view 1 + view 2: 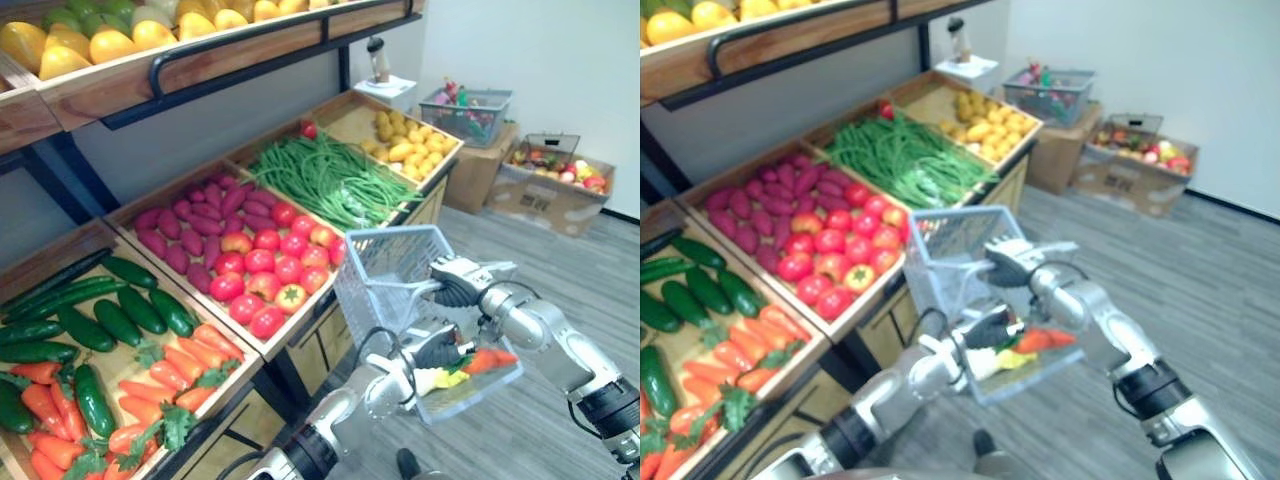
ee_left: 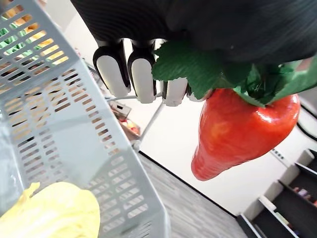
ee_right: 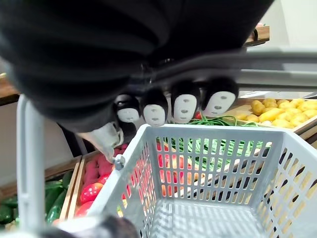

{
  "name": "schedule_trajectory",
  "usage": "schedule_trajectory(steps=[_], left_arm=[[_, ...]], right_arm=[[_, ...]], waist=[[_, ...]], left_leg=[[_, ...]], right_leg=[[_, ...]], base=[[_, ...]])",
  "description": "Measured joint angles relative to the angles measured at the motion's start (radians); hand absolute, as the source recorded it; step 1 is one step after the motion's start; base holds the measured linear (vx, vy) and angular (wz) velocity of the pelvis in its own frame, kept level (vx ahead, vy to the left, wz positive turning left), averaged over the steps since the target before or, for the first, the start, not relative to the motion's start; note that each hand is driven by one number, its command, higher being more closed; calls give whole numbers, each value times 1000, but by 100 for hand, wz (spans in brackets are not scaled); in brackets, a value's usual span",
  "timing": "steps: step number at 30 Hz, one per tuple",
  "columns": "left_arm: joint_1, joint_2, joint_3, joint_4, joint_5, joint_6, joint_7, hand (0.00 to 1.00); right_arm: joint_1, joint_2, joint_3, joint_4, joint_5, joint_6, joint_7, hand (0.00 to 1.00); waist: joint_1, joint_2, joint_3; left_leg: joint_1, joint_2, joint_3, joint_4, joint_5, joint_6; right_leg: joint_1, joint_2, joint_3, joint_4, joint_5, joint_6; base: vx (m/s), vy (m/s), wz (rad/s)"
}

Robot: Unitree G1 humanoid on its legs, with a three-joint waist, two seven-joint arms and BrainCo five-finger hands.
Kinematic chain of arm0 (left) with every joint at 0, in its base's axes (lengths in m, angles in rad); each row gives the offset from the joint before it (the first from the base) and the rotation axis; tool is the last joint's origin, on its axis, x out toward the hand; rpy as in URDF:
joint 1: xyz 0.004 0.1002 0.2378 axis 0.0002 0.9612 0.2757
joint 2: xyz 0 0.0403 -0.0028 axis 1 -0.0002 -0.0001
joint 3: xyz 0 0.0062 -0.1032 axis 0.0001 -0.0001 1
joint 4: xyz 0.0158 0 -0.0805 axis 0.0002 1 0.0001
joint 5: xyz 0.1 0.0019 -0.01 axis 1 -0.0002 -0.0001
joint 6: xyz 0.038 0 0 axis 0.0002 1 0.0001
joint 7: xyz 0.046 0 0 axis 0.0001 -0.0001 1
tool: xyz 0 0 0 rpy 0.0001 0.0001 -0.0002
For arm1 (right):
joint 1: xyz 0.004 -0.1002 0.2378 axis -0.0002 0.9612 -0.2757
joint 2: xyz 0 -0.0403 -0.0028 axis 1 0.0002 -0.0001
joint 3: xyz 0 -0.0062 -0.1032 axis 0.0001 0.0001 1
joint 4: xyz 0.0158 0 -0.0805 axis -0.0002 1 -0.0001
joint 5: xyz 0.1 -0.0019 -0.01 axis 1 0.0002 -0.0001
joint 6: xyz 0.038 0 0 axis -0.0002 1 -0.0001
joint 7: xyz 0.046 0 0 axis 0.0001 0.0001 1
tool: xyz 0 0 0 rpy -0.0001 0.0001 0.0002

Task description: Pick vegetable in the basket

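A grey plastic basket (image 1: 385, 265) hangs in front of the vegetable stand. My right hand (image 1: 462, 280) holds it up, its fingers (image 3: 183, 106) curled round the handle (image 3: 277, 59). My left hand (image 1: 432, 350) reaches into the basket's low end, shut on an orange carrot (image 2: 237, 134) whose green leaves are tucked against the palm beside the fingers (image 2: 141, 74). The carrot (image 1: 488, 361) is held inside the basket by its front wall. A yellow vegetable (image 1: 450, 380) rests on the basket's bottom just below my left hand.
The stand's wooden crates hold cucumbers (image 1: 120, 320), carrots (image 1: 170, 375), tomatoes (image 1: 265, 275), purple sweet potatoes (image 1: 190, 225), green beans (image 1: 330, 180) and potatoes (image 1: 410, 140). An upper shelf (image 1: 200, 50) juts out above. Cardboard boxes (image 1: 550, 185) and another basket (image 1: 465, 110) stand far right.
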Motion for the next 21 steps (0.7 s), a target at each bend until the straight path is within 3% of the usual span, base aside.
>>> schedule_trajectory(steps=[7, 11, 21], left_arm=[[-54, -37, 80, 95, 75, 53, 21, 100], [-56, -37, 95, 142, 78, 57, 20, 100], [-50, -37, 111, 185, 117, 51, -16, 100]], right_arm=[[67, -5, -31, -109, 65, -9, 54, 100], [94, -14, -42, -120, 98, -16, 82, 100], [167, -44, -56, -149, 118, -40, 109, 100]], waist=[[-2, -18, 0], [-8, -33, 0], [-22, -35, 0]], left_leg=[[1, -2, 1, -5, 0, 0], [0, -3, 1, -6, 0, 0], [7, -20, -5, -44, 20, 2]], right_leg=[[0, 1, 2, -3, 0, 0], [0, 0, 4, -5, 0, 0], [0, -5, 4, -17, 0, 0]], base=[[0, 0, 0], [0, 0, 0], [-3, -6, 1]])
